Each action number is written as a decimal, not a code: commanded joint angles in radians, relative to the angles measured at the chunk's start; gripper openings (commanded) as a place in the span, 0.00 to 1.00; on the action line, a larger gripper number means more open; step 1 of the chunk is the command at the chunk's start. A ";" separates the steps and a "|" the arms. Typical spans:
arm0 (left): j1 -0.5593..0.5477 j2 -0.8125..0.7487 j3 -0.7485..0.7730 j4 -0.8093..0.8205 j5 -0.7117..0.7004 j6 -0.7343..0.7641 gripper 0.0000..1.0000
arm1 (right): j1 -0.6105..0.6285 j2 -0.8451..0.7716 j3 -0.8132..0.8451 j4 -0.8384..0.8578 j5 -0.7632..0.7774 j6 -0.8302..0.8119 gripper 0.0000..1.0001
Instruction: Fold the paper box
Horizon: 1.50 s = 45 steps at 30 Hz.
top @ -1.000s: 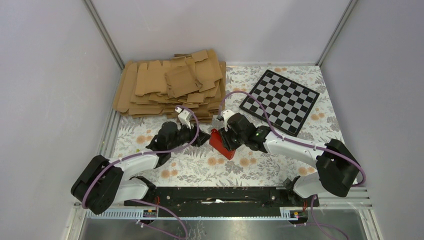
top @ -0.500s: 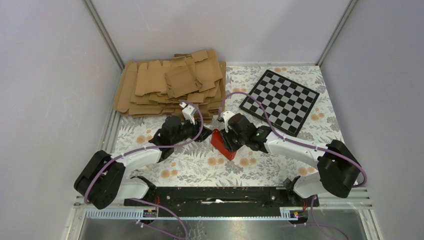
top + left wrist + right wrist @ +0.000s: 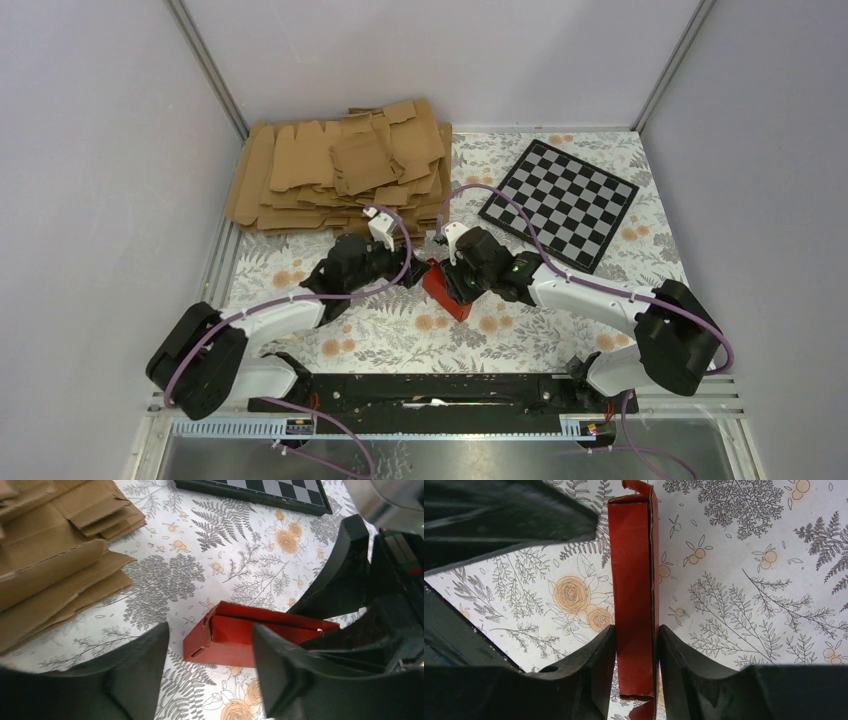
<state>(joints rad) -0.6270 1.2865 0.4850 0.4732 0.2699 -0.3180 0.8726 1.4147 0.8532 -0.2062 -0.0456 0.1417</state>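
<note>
One change: left gripper [image 3: 210,632] nearer paper box [image 3: 235,645], jaws apart.

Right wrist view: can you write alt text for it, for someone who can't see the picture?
The right gripper pinches a narrow red box between its two black fingers. The box runs straight up the middle of the picture, over a tablecloth printed with ferns and orange flowers.
</note>
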 commanded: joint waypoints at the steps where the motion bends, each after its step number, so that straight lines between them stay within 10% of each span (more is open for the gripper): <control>1: 0.002 -0.116 -0.073 0.140 -0.093 -0.022 0.73 | 0.009 -0.010 0.036 -0.013 0.004 -0.008 0.43; 6: 0.006 -0.067 -0.039 0.064 -0.375 -0.157 0.99 | 0.009 -0.006 0.039 -0.015 -0.004 -0.006 0.43; 13: 0.010 -0.059 -0.039 0.093 -0.108 -0.011 0.98 | 0.008 -0.016 0.035 -0.015 -0.003 -0.010 0.44; 23: 0.008 -0.004 -0.028 0.139 0.023 0.027 0.59 | 0.008 -0.004 0.038 -0.013 -0.040 -0.027 0.44; 33: -0.033 0.027 0.013 0.081 -0.009 0.069 0.49 | 0.009 0.010 0.051 -0.013 -0.060 -0.031 0.44; 45: -0.071 0.056 0.071 -0.021 -0.124 0.112 0.09 | 0.009 0.023 0.063 -0.014 -0.074 -0.033 0.45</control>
<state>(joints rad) -0.6769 1.3453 0.5137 0.4633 0.2165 -0.2409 0.8726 1.4322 0.8722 -0.2192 -0.0998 0.1238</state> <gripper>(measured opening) 0.144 0.444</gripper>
